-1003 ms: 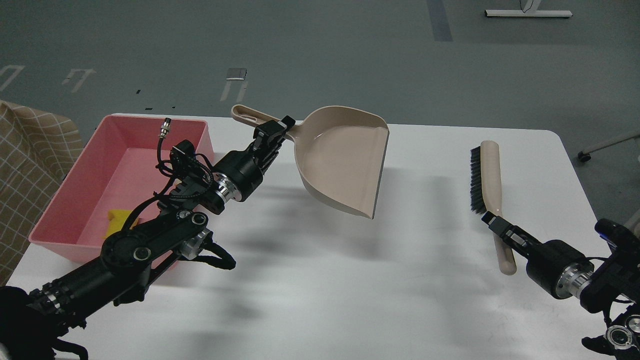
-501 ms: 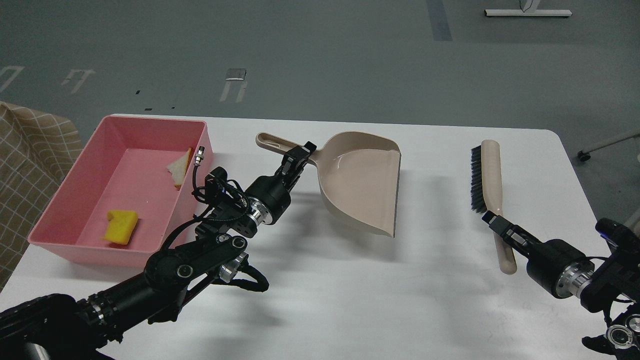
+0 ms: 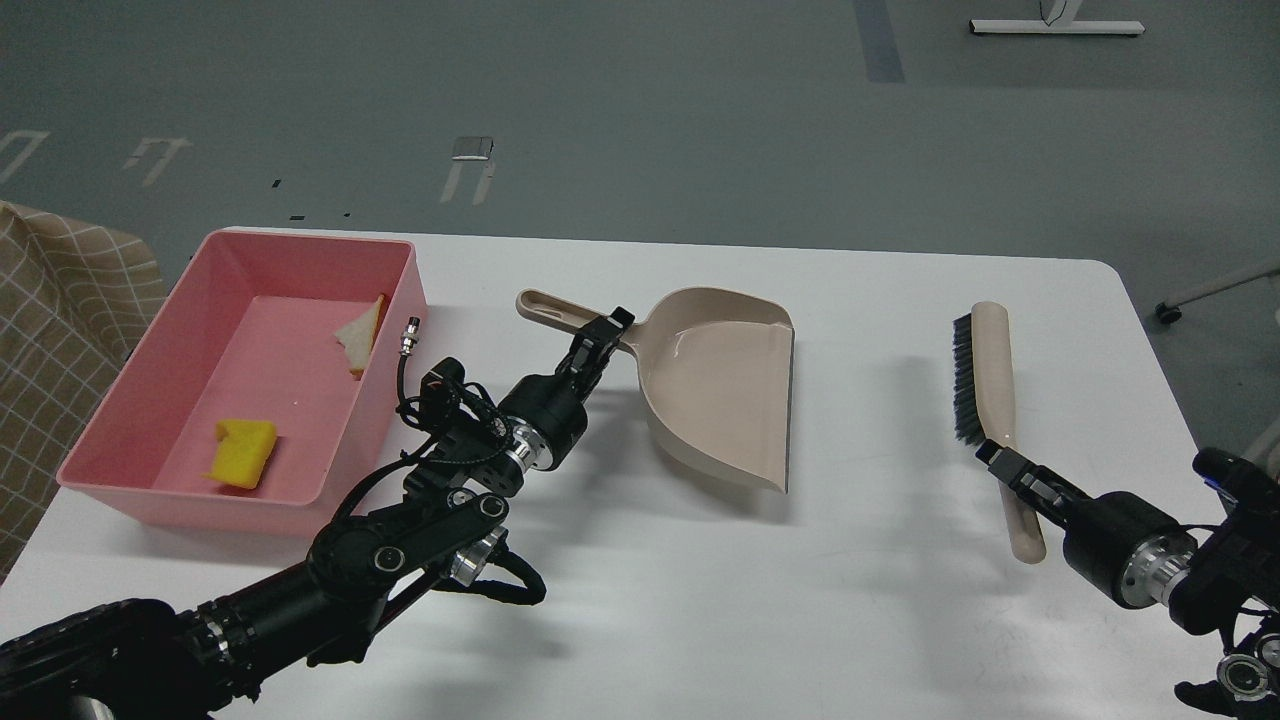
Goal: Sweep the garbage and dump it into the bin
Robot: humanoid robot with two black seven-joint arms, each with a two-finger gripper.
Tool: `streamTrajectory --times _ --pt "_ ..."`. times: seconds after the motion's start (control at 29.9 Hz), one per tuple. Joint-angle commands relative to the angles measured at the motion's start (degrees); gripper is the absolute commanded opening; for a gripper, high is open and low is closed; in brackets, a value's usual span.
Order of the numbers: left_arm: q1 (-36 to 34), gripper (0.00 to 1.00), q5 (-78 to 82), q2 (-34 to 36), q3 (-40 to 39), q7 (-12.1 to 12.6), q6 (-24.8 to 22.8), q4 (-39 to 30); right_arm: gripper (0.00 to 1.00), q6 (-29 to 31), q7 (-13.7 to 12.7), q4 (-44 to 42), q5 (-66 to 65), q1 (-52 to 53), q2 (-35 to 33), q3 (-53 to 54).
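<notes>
The pink bin (image 3: pixel 312 243) stands at the table's left. Both pieces of garbage lie inside it: a yellow sponge chunk (image 3: pixel 243 452) near the front and a triangular bread slice (image 3: pixel 360 332) against the right wall. My left gripper (image 3: pixel 600 336) is shut on the handle of the beige dustpan (image 3: pixel 720 390). The pan is level and low over the table's middle, empty, with its mouth facing right. On the right, my right gripper (image 3: pixel 1008 472) is shut on the handle of the beige brush (image 3: pixel 985 375), whose black bristles point left.
The white table (image 3: pixel 880 600) ends at a rounded far right corner. A checked cloth (image 3: pixel 60 310) hangs beside the table at the left. Grey floor lies beyond the far edge.
The dustpan came away from the bin, moved right and down, and levelled out over the table. The left arm no longer hides the bin's contents. The brush shifted slightly nearer with the right gripper.
</notes>
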Motion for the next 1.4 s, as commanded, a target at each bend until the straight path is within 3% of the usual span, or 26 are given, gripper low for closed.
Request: streamTrajectory --times 0.0,0.33,0.47,0.53,0.57,0.6,0.64,1.0,1.14,1.37 --pt "0.6 0.06 0.0 0.0 0.1 -0.2 0.0 0.0 0.26 0.0 0.0 -0.4 -0.2 -0.1 -0.1 -0.2" --pt "1.2 0.09 0.1 -0.2 0.1 -0.3 0.0 0.2 0.26 0.0 -0.1 -4.6 -1.1 1.5 0.4 -1.5" --pt "1.6 0.15 0.2 -0.2 0.1 -2.2 0.0 0.7 0.29 0.0 -0.1 -4.7 -1.2 1.6 0.6 -2.3" --pt "1.6 0.32 0.2 -0.2 0.1 -2.9 0.0 0.8 0.37 0.0 -0.4 -4.7 -1.2 1.6 0.6 -2.2" --pt "1.7 0.66 0.2 -0.2 0.1 -3.2 0.0 0.9 0.48 0.0 -0.4 -4.8 -1.1 1.6 0.6 -2.3" --pt "1.9 0.93 0.3 -0.2 0.1 -3.3 -0.1 0.8 0.52 0.0 -0.5 -4.8 -1.1 1.6 0.6 -2.3" --pt "1.9 0.96 0.3 -0.2 0.1 -3.3 -0.1 0.7 0.53 0.0 -0.5 -4.7 -1.1 1.6 0.6 -2.2" --pt "1.2 0.98 0.5 0.4 5.8 -3.5 0.5 0.7 0.58 0.0 -0.5 -4.7 -0.6 1.8 0.6 -1.8" --pt "0.7 0.98 0.6 1.4 7.9 -3.5 4.2 0.9 0.58 0.0 -0.5 -4.6 -0.3 1.9 0.6 -1.7" --pt "-0.8 0.98 0.6 5.6 9.5 -3.5 5.7 -0.1 0.59 0.0 -0.4 -4.6 -0.2 2.2 0.6 -1.6"
